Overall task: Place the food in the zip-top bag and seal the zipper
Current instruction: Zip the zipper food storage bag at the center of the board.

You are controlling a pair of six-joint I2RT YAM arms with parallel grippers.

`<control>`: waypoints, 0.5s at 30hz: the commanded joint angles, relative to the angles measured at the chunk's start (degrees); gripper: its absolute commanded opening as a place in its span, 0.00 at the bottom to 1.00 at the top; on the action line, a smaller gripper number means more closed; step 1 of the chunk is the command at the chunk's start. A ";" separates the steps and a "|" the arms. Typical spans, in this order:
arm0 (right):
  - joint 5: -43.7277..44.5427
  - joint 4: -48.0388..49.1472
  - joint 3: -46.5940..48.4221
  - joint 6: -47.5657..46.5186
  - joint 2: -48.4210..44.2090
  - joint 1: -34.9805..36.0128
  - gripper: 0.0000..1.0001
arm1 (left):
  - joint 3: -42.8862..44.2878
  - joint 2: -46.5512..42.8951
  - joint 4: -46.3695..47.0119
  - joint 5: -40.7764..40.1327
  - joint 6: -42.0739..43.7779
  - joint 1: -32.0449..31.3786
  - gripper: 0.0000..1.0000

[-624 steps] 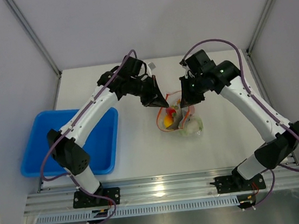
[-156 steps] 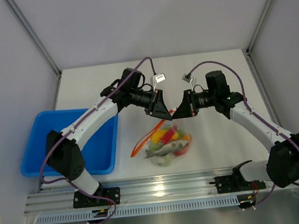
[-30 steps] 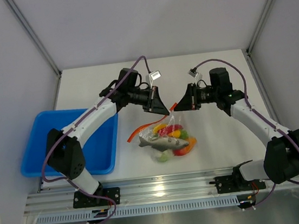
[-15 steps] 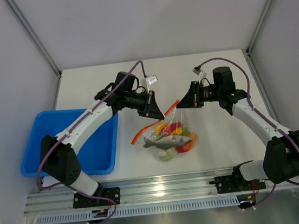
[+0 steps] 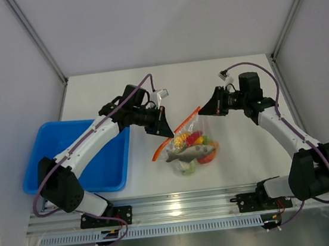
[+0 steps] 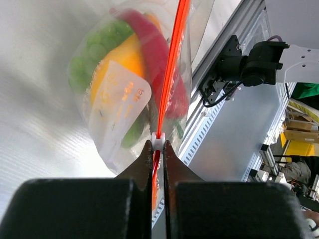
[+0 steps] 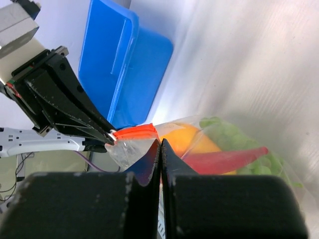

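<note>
1. Hanging by its mouth edge between the two grippers, the zip-top bag [image 5: 185, 167] sits near the middle of the table [image 5: 241, 161]; whether its bottom touches the tabletop cannot be told.
2. The zipper [image 6: 172, 64], a thin red-orange strip, runs taut and slanted from the left gripper [image 5: 167, 136] up to the right gripper [image 5: 202, 111].
3. The left gripper's fingers [image 6: 144, 159] are clenched on the zipper, with a small white slider [image 6: 158, 142] right at their tips.
4. The right gripper's fingers [image 7: 149, 162] are pinched together on the clear plastic at the other end of the red strip.
5. The bag is clear, crinkly and glossy, with a pale printed patch on one side.
6. The food [image 5: 190, 150] is all inside it: a grey fish lying across the front, green lumpy pieces, a yellow-orange piece and a long red one, packed against each other.
7. The blue tray [image 5: 45, 149], smooth plastic with rounded corners, lies on the table's left side, well apart from the bag; the left arm reaches over its far right corner.
</note>
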 commanded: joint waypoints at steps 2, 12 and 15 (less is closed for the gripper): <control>0.81 4.97 1.87 1.20 0.98 -1.36 0.00 | -0.37 -3.82 -5.31 -1.75 -0.27 0.30 0.00; -15.36 6.82 7.76 -2.93 6.08 2.94 0.23 | 0.25 -4.26 -3.47 1.76 0.08 0.30 0.01; -16.42 7.01 8.55 -2.93 7.40 4.17 0.34 | 0.68 -4.35 -3.30 2.29 0.25 0.30 0.01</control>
